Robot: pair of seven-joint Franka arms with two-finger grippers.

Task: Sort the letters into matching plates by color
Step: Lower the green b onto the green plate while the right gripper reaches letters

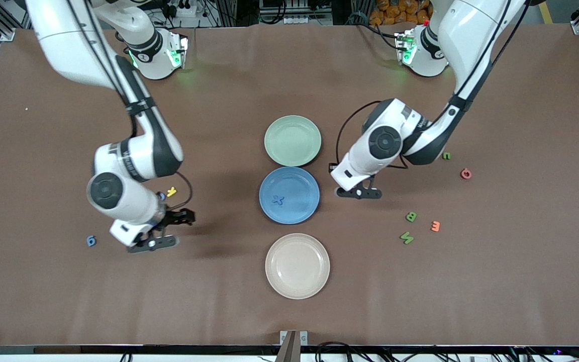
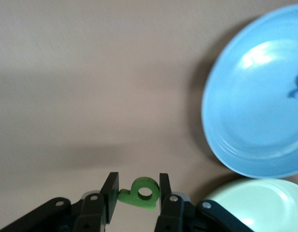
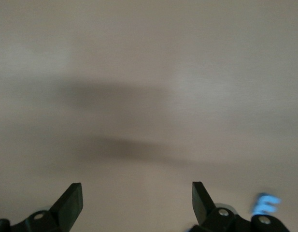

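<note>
My left gripper (image 2: 138, 186) is shut on a small green letter (image 2: 132, 197) with a round hole. It hangs just off the blue plate (image 1: 297, 183) on the side toward the left arm's end (image 1: 357, 191). A blue letter (image 1: 278, 199) lies in that plate. The pale green plate (image 1: 292, 140) is farther from the front camera, and both plates, blue (image 2: 255, 96) and green (image 2: 257, 208), show in the left wrist view. My right gripper (image 1: 178, 217) is open over bare table (image 3: 136, 193) with nothing between its fingers. A small blue letter (image 3: 264, 204) lies just beside it.
A cream plate (image 1: 297, 265) sits nearest the front camera. A blue letter (image 1: 91, 241) and a yellow one (image 1: 171, 191) lie near the right gripper. Toward the left arm's end lie three green letters (image 1: 411, 216) (image 1: 406, 238) (image 1: 446, 156), an orange one (image 1: 435, 226) and a red one (image 1: 465, 174).
</note>
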